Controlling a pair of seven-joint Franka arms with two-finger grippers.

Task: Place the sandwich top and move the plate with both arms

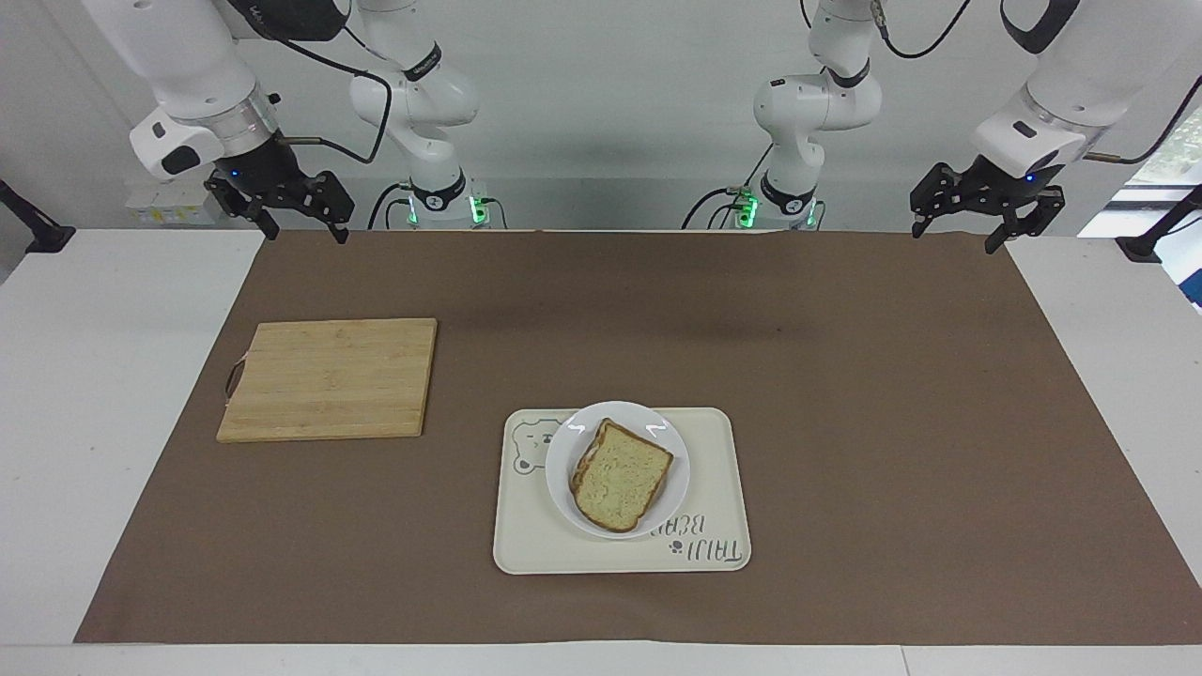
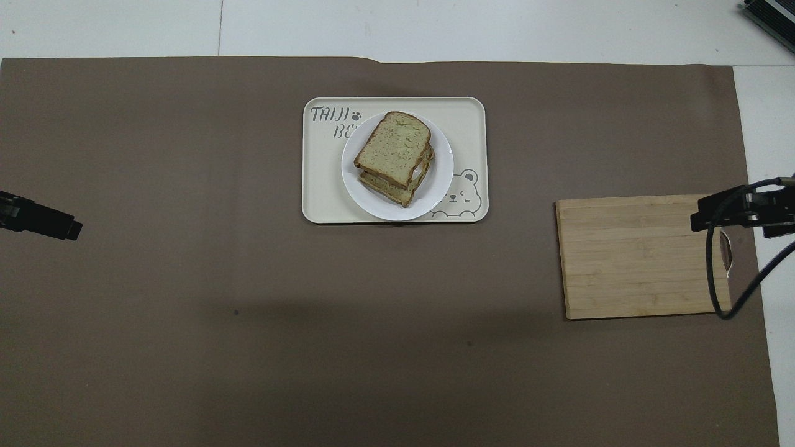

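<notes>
The sandwich top (image 1: 621, 474) (image 2: 394, 148), a pale green-crumbed slice with brown crust, lies on a lower slice on the round white plate (image 1: 566, 467) (image 2: 442, 177). The plate sits on the cream bear tray (image 1: 718, 488) (image 2: 323, 174). My left gripper (image 1: 977, 221) is open and empty, raised over the mat's side at the left arm's end, about midway along it; one fingertip (image 2: 59, 225) shows in the overhead view. My right gripper (image 1: 299, 222) is open and empty, raised over the mat's side at the right arm's end, and also shows in the overhead view (image 2: 739, 213).
A wooden cutting board (image 1: 331, 377) (image 2: 640, 256) lies on the brown mat (image 1: 845, 422) toward the right arm's end, nearer to the robots than the tray. A black cable (image 2: 726, 273) hangs over its handle end.
</notes>
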